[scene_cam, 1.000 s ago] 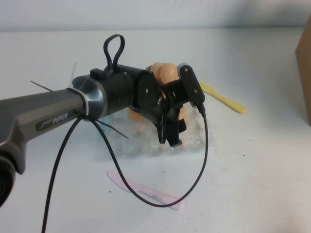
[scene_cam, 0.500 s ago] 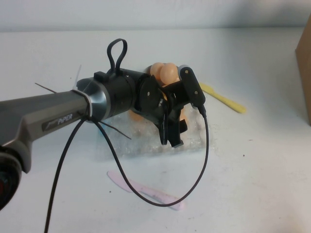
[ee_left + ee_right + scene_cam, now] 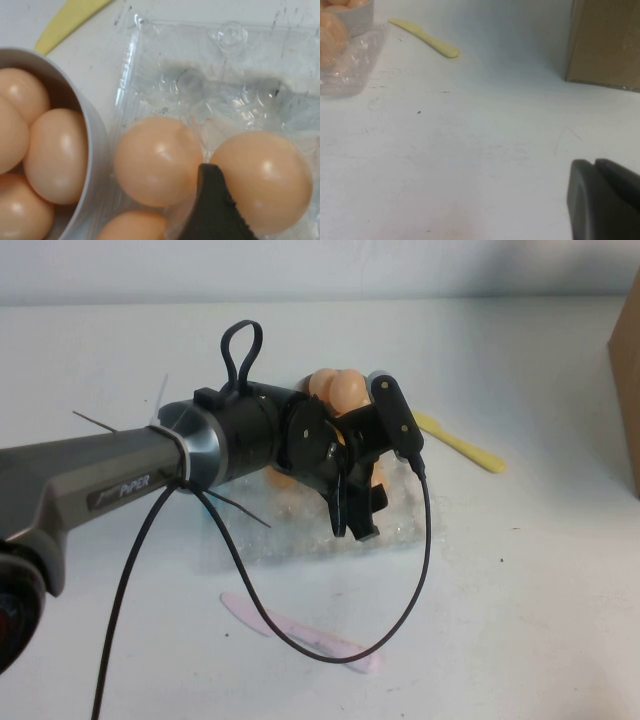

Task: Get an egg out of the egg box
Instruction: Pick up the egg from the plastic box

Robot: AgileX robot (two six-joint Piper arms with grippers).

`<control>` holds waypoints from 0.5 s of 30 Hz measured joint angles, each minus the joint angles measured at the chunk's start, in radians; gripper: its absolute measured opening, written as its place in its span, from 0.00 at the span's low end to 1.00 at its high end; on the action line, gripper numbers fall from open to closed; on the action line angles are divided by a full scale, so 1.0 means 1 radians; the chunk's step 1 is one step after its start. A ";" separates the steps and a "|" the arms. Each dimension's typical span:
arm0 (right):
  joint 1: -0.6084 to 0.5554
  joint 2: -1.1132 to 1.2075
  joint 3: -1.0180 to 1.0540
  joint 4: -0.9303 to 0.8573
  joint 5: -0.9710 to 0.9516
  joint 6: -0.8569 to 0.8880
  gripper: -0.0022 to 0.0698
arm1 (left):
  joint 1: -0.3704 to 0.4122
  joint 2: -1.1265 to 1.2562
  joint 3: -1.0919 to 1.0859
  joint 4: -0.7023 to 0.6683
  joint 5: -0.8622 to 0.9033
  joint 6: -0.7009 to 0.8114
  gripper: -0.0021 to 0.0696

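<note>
Reaching over the egg box (image 3: 300, 540) at the centre of the high view, your left gripper (image 3: 360, 502) hung with jaws spread, one fingertip (image 3: 212, 210) wedged between two eggs still in their cups, so the egg (image 3: 262, 177) was not yet lifted, by my judgement. The clear tray held three eggs in sight, some of its cups empty, and the grey bowl (image 3: 95, 150) beside it held several more. Your right gripper (image 3: 605, 200) waited high over bare table (image 3: 470, 150), jaws pressed together.
</note>
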 joint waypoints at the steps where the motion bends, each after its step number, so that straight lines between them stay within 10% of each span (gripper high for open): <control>1: 0.000 0.000 0.000 0.000 0.000 0.000 0.01 | 0.000 0.000 0.000 0.000 -0.002 0.000 0.58; 15: 0.000 0.000 0.000 0.000 0.000 0.000 0.01 | -0.020 0.000 0.000 0.004 -0.012 0.000 0.66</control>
